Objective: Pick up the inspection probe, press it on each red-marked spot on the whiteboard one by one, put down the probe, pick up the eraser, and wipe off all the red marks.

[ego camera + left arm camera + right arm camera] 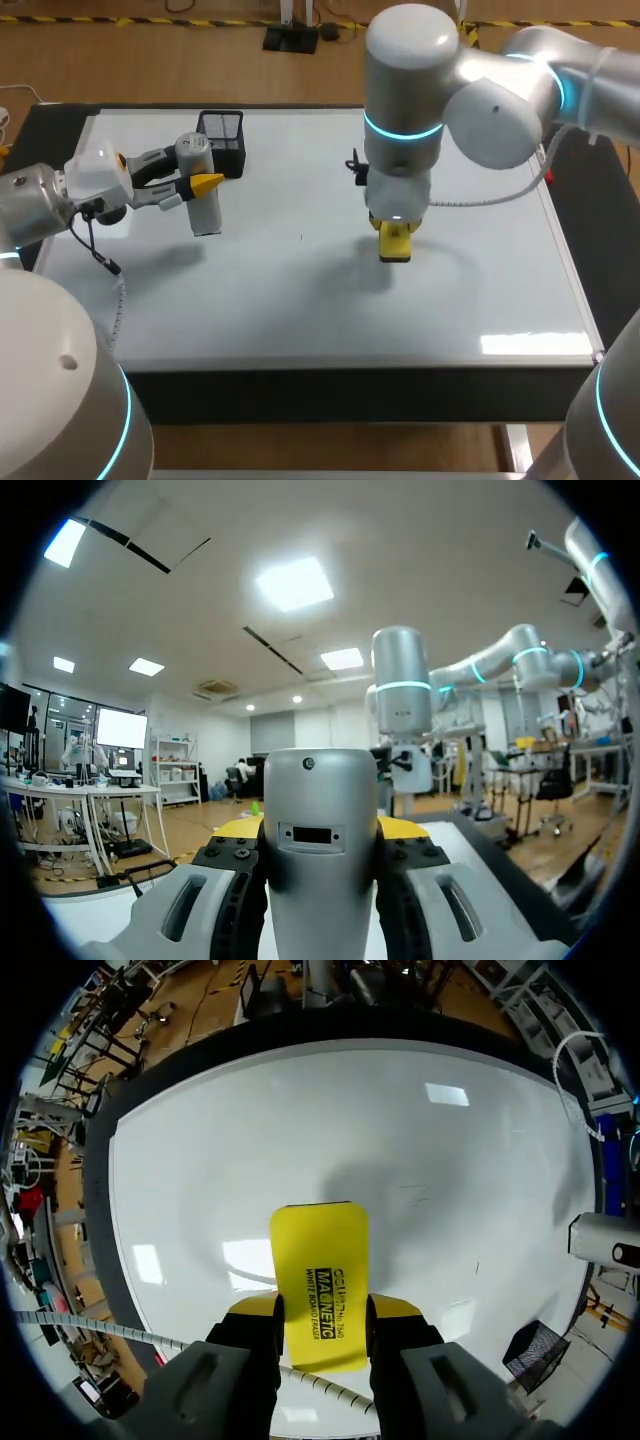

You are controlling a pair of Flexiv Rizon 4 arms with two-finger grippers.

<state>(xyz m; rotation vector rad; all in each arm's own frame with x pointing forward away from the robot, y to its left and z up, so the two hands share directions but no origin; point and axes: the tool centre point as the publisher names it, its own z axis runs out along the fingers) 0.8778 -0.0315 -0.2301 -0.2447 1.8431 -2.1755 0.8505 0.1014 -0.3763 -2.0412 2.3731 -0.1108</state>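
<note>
The inspection probe (201, 196), a grey-topped white cylinder, hangs above the left part of the whiteboard (300, 290), and my left gripper (205, 185) is shut on it from the side. In the left wrist view the probe (320, 850) fills the gap between the yellow-tipped fingers of the left gripper (320, 830). My right gripper (395, 235) points down at the board's middle, shut on the yellow eraser (395, 244). The right wrist view shows the eraser (320, 1280) clamped in the right gripper (320, 1312), close over the whiteboard (300, 1130). I see no red marks, only faint thin traces.
A black mesh basket (222, 140) stands at the board's far left, just behind the probe, and it also shows in the right wrist view (535, 1352). A dark frame (350, 385) borders the board's near edge. My right arm's upright link (402, 110) rises over the far middle.
</note>
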